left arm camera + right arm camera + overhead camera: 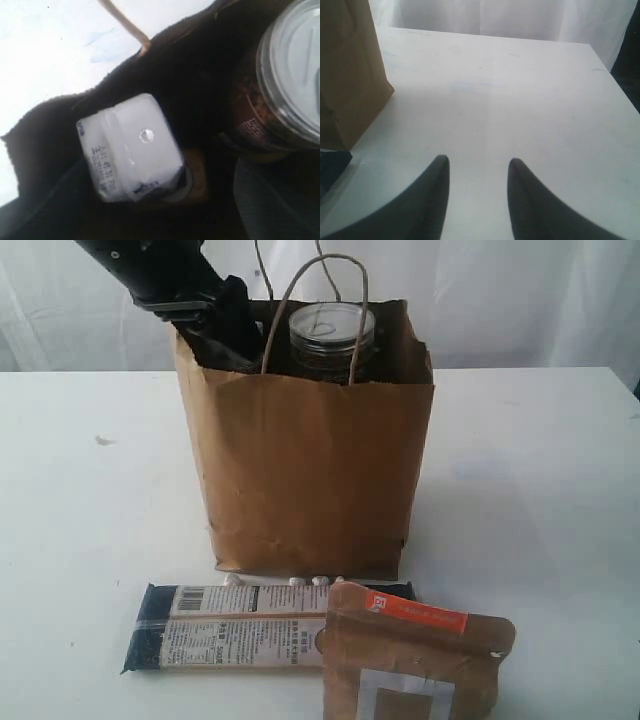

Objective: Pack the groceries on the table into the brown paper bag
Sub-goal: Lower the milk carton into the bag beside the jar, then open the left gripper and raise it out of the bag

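The brown paper bag (pixel 310 470) stands mid-table. My left arm (pixel 195 295) dips into its left side, so its gripper is hidden in the exterior view. Inside the bag, the small white-blue carton (pixel 130 147) lies tilted beside the dark can (pixel 332 335) with its silver lid (pixel 295 65). The left gripper (pixel 160 220) hangs above the carton, its dim dark fingers (pixel 272 200) spread wide and off it. The long dark-blue packet (pixel 225 628) and the brown pouch with an orange strip (pixel 410 660) lie in front of the bag. My right gripper (pixel 478 162) is open over the bare table (pixel 520 100).
A pale ring on something orange-brown (pixel 195 180) shows under the carton; I cannot tell what it is. Twisted cord handles (pixel 320 290) arch over the bag's mouth. Small white bits (pixel 305 581) sit at the bag's front foot. The bag's side (pixel 350 75) is near the right gripper.
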### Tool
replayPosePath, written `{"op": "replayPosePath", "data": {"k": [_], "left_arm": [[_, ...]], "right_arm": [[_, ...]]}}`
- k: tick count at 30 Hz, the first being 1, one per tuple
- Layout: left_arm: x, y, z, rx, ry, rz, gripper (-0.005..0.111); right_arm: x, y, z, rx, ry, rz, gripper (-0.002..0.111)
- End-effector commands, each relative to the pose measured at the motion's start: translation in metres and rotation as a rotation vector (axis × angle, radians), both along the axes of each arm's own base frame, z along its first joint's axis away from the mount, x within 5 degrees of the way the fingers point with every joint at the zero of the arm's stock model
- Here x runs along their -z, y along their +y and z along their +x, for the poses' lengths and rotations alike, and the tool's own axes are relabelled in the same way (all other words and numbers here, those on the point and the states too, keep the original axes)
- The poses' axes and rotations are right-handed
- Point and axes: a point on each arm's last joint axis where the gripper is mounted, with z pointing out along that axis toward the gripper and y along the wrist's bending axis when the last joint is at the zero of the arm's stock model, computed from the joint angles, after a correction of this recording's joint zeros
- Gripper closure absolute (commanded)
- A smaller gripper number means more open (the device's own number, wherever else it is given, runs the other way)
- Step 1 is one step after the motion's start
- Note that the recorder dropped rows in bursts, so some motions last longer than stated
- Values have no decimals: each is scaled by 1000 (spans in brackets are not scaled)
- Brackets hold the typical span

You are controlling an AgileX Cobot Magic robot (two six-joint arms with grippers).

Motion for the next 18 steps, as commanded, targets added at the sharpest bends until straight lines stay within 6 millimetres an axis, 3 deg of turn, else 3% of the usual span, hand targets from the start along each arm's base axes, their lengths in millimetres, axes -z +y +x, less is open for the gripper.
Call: {"op": "replayPosePath", "data": {"k": [1,9,18], "left_arm": [[-23,4,-17,17,-38,-29,26],[-45,12,-33,17,-94,-47,26],[-50,15,-41,33,-80,-37,26]], "right_arm": [[0,0,0,-1,-9,-8,72],[0,0,0,-1,-9,-8,72],[0,0,0,3,-7,7,72]]}}
